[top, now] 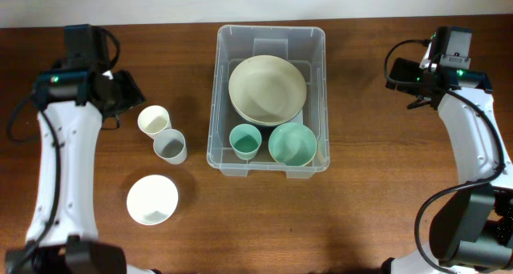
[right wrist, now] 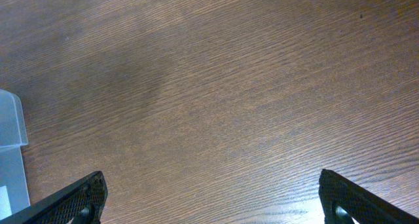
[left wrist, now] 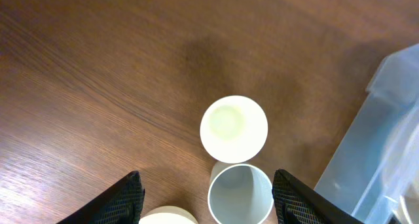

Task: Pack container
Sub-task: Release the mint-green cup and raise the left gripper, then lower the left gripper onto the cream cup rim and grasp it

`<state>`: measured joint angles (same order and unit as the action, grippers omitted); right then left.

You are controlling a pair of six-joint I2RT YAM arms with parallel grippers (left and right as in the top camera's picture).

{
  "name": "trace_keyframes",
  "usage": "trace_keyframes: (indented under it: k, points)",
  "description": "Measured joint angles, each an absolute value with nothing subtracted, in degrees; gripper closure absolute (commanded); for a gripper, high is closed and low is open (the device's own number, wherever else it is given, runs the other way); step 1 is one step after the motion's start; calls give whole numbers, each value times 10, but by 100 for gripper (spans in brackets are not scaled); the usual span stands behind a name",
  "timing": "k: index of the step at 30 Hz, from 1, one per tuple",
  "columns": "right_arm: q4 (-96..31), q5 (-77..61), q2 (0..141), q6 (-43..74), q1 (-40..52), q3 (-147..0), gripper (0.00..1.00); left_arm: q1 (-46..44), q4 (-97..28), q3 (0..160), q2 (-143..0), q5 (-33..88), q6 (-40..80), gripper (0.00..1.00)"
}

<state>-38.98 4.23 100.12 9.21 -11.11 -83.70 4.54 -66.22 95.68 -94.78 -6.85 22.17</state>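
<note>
The brown wooden worktop (top: 361, 210) runs the width of the scene. The container (top: 215, 106), a large clear plastic rectangular bin with a rounded rim, sits in the middle of it towards the back, between the two arms.

By my reckoning the packing is about half done: three pieces are in the bin and three stand outside it.

The biggest thing inside is a wide cream round bowl (top: 267, 88) filling the far half; it seems to rest on something similar beneath, but I can't be sure. Nearer the front, a pale teal round bowl (top: 292, 143) sits in the right corner. A small green cup (top: 244, 141) stands just beside it on the left.

Out on the wood to the left of the bin, a white round bowl (top: 152, 199) lies nearest the front. Behind it are a small grey cup (top: 170, 146) and a pale yellow cup (top: 153, 121); these two are touching or nearly so, and both are upright with their mouths up.

The left fingers (left wrist: 127, 198) are part open and hold nothing, hovering above those two cups. The right fingers (right wrist: 72, 201) are spread fully, empty, over bare wood well to the right of the bin. The left arm looks best placed to take a cup next.
</note>
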Motion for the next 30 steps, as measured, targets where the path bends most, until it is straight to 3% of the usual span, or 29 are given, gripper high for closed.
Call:
trace_keyframes:
  k: [10,15,30]
  points:
    - [-390,42,1001,92,-111,-837,1,45,-662,957,-1039,-58,222,37]
    - [-390,43,1001,92,-111,-837,1,45,-662,957,-1076,-57,225,54]
    - [-390,42,1001,92,-111,-837,1,45,-649,957,-1155,-49,225,54]
